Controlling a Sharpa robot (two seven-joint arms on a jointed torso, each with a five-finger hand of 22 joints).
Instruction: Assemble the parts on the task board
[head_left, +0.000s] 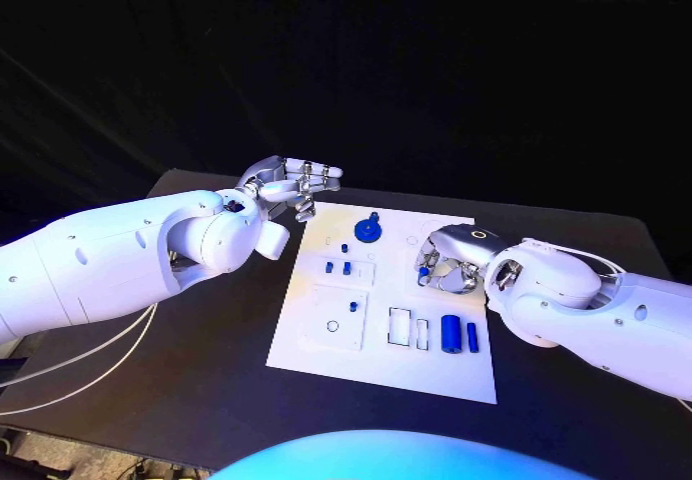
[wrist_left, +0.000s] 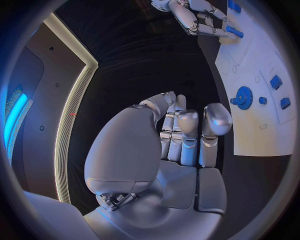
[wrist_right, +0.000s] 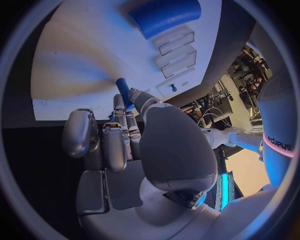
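Head view: high, looking steeply down on the black table (head_left: 173, 400), white task board (head_left: 378, 350) central. Left wrist view: close behind the left hand (wrist_left: 181, 135), facing the board's edge. Right wrist view: close behind the right hand (wrist_right: 125, 135), low over the board. All three share the board.

1. Black worktop (head_left: 188, 380), matte, carrying everything in the head view.
2. White cables (head_left: 87, 362) loop over the worktop's left part, near its edge.
3. Dark backdrop (head_left: 433, 80) behind the worktop's far edge.
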